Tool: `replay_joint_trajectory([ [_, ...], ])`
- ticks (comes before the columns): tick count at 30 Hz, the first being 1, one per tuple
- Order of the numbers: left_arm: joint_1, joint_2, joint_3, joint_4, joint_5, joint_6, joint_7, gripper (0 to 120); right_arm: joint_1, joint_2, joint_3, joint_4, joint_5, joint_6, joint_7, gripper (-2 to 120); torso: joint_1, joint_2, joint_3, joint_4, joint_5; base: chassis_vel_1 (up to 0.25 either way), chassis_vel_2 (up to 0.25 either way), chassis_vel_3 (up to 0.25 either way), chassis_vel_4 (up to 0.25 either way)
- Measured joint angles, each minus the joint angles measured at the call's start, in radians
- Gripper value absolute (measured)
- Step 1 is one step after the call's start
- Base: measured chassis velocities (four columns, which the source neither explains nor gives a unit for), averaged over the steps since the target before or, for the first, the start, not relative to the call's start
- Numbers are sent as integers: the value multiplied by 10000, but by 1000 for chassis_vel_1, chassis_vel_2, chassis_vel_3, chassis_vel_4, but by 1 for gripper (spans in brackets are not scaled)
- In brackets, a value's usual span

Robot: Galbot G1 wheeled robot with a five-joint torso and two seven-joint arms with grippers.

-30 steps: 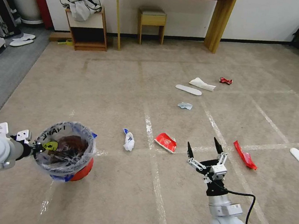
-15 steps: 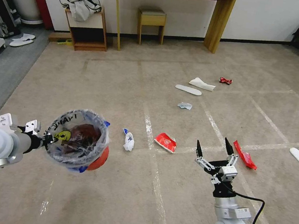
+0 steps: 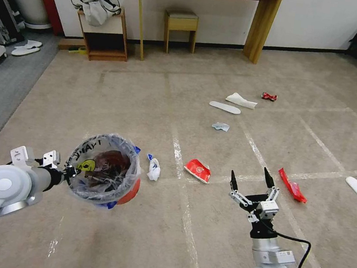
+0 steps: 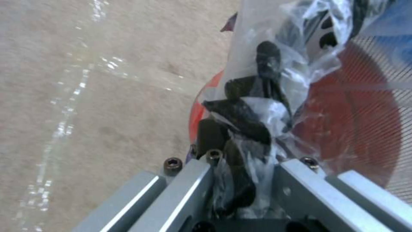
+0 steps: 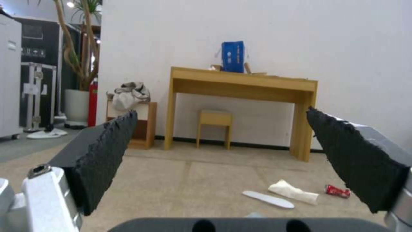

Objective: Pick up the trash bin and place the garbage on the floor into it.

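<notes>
The floor point(image 3: 117, 101), beige carpet crossed by pale tape lines, carries the scattered garbage. The trash bin point(image 3: 105, 169) hangs off the floor at the near left, its bagged rim pinched by the left end effector point(image 3: 69, 170), whose fingers press together on the plastic on the bin's left side. Just right of the bin lies a knotted white-blue wrapper point(image 3: 154, 168), then a red-and-white carton point(image 3: 197, 170). The right end effector point(image 3: 248, 180) hovers near right of the carton, fingers spread wide and holding nothing, with a red wrapper point(image 3: 293, 186) just beyond it to the right. Farther off lie a flat slipper point(image 3: 225, 107), a tissue point(image 3: 241, 100) and a red can point(image 3: 269, 96).

Since a second ago the bin has been carried right, closer to the white-blue wrapper; the right end effector has shifted slightly right.
</notes>
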Motion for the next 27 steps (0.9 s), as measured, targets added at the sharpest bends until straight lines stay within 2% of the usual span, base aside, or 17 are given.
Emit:
replay_joint_trajectory([
  [16,114,-399,397,-160,259,-89,298,0,-185,347,81,38,-110,115,-63,100,0,0,0,-1,-1,0,0,0,0],
  [23,106,-412,484,-110,299,-89,365,0,-192,389,151,35,-110,122,-71,100,0,0,-1,-1,-1,0,0,0,0],
  [27,83,-284,488,-79,302,-89,419,0,-162,423,177,-29,-108,134,-74,100,0,0,0,-1,-1,-12,10,13,-11],
])
